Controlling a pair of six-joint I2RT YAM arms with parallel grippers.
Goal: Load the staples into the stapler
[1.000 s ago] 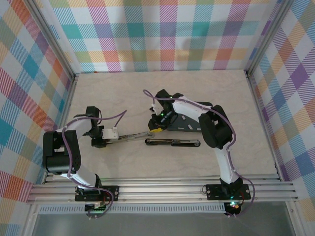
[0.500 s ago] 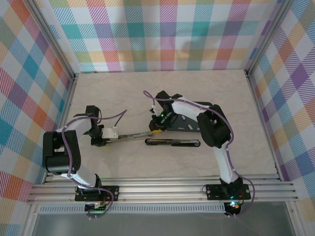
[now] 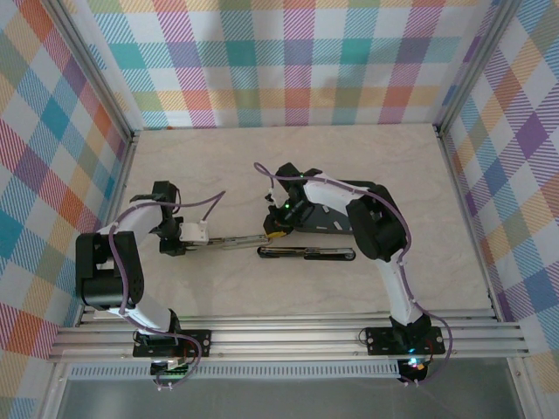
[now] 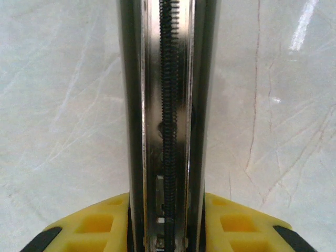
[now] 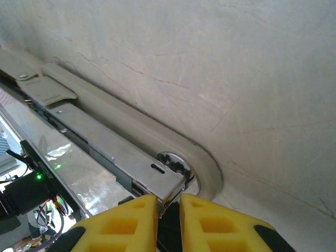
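The stapler (image 3: 231,239) lies open across the middle of the table, a pale base with a bare metal magazine on top. My left gripper (image 3: 194,234) is shut on its left end. In the left wrist view the magazine channel (image 4: 167,105) with its black spring runs straight up from between the yellow fingers (image 4: 231,218). My right gripper (image 3: 276,230) is shut on the other end, and its yellow fingers (image 5: 131,220) pinch the magazine tip (image 5: 170,184) above the round anvil (image 5: 181,165). Small pale staples (image 3: 330,212) lie on a dark tray (image 3: 336,225), partly hidden by the right arm.
A long black bar (image 3: 306,253) lies on the table just in front of the stapler and tray. Plaid walls enclose the table (image 3: 288,157) on three sides. The aluminium rail (image 3: 288,336) holding both arm bases runs along the near edge.
My left gripper has shifted slightly away from the near edge, taking the stapler's left end with it. The right gripper has stayed on the tip.
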